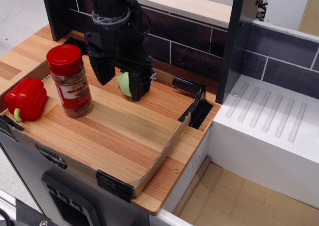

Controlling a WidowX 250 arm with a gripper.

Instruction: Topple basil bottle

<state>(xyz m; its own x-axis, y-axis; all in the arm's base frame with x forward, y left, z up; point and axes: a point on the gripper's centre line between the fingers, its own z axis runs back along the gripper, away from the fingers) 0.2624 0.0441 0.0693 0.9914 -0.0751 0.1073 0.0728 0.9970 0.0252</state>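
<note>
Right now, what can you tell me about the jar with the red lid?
The basil bottle is a clear, plastic-looking round jar with a shiny red screw cap, a red-and-white label and brownish stuff inside. It stands upright on the wooden tray, near its left side. The red pepper sits to its left, apart from it and shorter. The gripper hangs just right of the jar with its jaws open, and nothing but the tray seems to touch the jar.
</note>
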